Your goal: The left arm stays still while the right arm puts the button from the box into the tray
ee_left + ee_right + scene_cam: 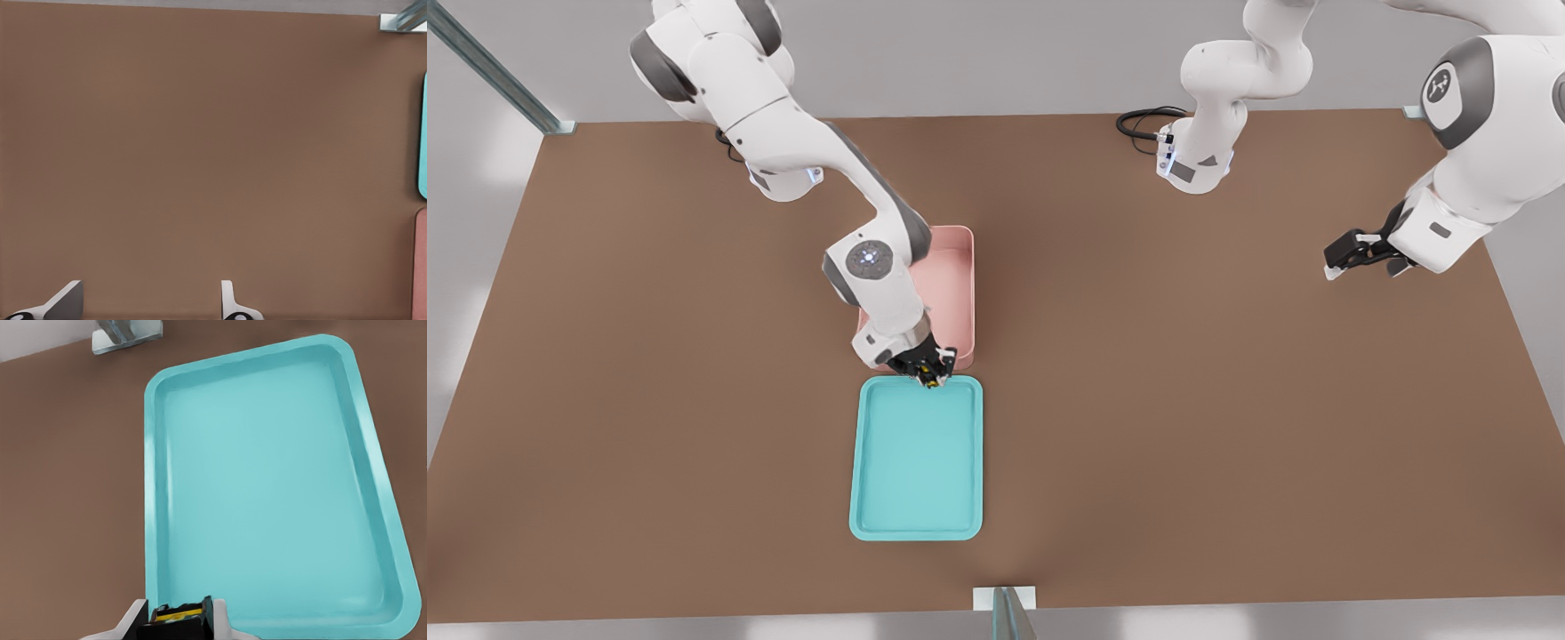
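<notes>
Button held above tray's near-box rim.

The gripper [932,372] is pinching the button [931,377], black body with yellow cap, between its fingers [217,618]. It hangs over the short rim of the turquoise tray [869,462] that faces the pink box [959,293]. Box and tray lie end to end, just apart, on the brown table [1227,400].

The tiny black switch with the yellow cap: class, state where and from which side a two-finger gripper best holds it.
Grip the tiny black blocky button by its flat opposite sides, coming from above, as the gripper holds it now over the turquoise plastic tray's edge; the round yellow cap gives no flat purchase.
</notes>
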`<action>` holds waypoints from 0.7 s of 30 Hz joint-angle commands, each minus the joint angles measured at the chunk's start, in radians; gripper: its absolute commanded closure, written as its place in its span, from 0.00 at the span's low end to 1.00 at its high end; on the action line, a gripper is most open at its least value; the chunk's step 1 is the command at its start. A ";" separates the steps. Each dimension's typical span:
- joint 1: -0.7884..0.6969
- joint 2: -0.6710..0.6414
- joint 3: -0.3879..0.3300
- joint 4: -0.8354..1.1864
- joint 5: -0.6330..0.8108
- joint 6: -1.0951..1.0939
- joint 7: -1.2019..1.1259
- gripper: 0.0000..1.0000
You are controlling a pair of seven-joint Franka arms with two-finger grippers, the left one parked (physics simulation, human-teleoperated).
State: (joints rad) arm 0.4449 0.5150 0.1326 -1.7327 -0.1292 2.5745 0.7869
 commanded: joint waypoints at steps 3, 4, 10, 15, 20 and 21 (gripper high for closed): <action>-0.054 0.338 -0.044 0.404 0.008 -0.158 -0.489 0.56; -0.074 0.421 -0.044 0.485 0.016 -0.149 -0.541 0.56; -0.074 0.445 -0.030 0.841 0.157 -0.652 -0.532 0.00; -0.149 -0.033 -0.024 0.746 0.077 -1.350 -0.672 0.00; -0.318 -0.406 -0.030 0.303 0.111 -1.150 -0.439 0.00; -0.318 -0.414 -0.031 0.288 0.111 -1.117 -0.428 0.00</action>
State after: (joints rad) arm 0.1186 0.1330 0.1016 -1.4054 -0.0357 1.5295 0.4257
